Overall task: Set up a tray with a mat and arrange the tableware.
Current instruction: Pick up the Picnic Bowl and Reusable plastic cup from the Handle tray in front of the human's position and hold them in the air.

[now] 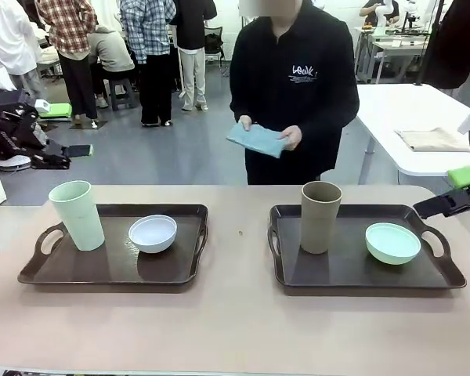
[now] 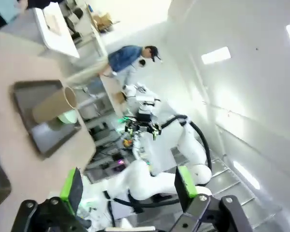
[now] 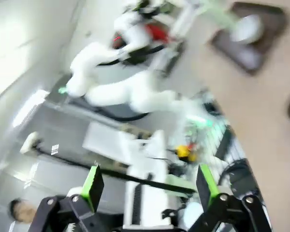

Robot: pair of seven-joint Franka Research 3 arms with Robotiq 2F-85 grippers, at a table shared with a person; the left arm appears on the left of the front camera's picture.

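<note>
Room: busy workroom, with several people standing in the far left background and a white side table at the far right bearing a folded tan cloth.
Surface: a beige table runs the full width of the front view, with two dark brown handled trays side by side and well apart.
Left tray: holds the pale green tumbler, upright at its left end, and the white bowl, just right of the middle. The two stand near each other but apart.
Right tray: holds the tan-brown tumbler, upright at its left end, and the mint green bowl to the right, clear of the tumbler.
Person: stands at the far side, behind the gap between the trays, in a black top.
Mat: light blue and folded, held in both of the person's hands at waist height, beyond the table's far edge.
Left gripper: jaws spread wide with nothing between the green pads. It sits off the table's far left corner and looks across at the right tray.
Right gripper: jaws likewise wide apart and empty. In the front view it sits at the right edge, just beyond the right tray's far right corner. Its own view is motion-blurred.
</note>
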